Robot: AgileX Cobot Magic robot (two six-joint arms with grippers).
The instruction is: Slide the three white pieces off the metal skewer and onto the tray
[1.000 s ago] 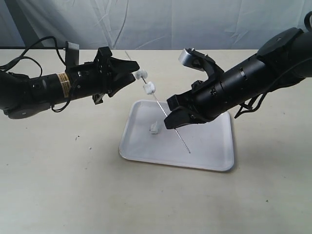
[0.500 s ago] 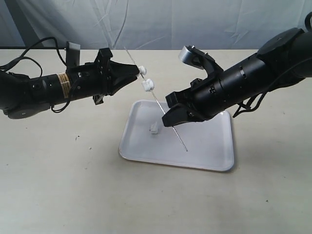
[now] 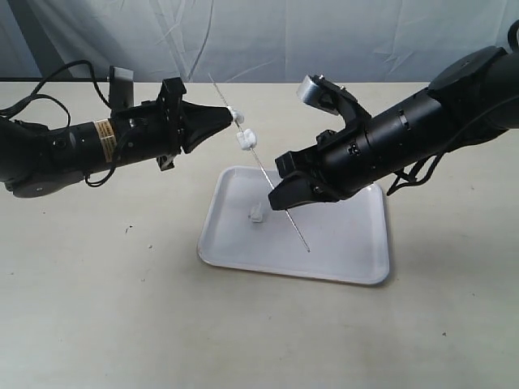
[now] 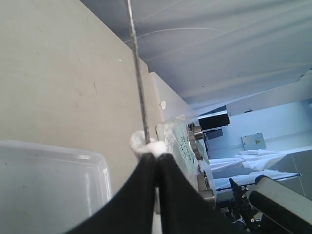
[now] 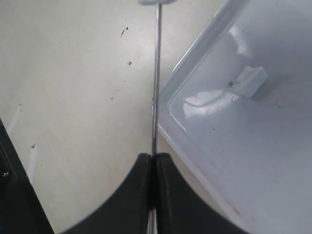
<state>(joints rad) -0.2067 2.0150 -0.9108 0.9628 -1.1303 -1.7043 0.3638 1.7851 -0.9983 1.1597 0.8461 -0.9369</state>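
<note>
Left pincer (image 3: 228,117): clenched on the metal skewer (image 3: 263,169) at the upper centre of the frame, its tips touching the upper white piece (image 3: 236,114).
Right pincer (image 3: 277,194): clamped on the same skewer lower down, at frame centre, above the tray (image 3: 349,243).
Surroundings: a beige table (image 3: 122,308), a creased pale cloth backdrop (image 3: 324,40) across the top, and black cables (image 3: 57,81) at the upper left.
In the way: the right pincer's black fingers grip the rod below the second white piece (image 3: 246,141), between it and the lower tip.
Skewer: thin, straight and grey, tilted from upper left down to lower right. Its lower tip is over the tray's middle; whether it touches cannot be told.
White pieces: small irregular chunks. Two are threaded near the upper end, close together; the third white piece (image 3: 257,215) lies loose on the tray's left part.
Tray: white, rectangular, with rounded corners and a low rim, at lower centre.
Open room: bare tray floor lies right of the skewer tip, and bare tabletop fills the bottom of the frame.
</note>
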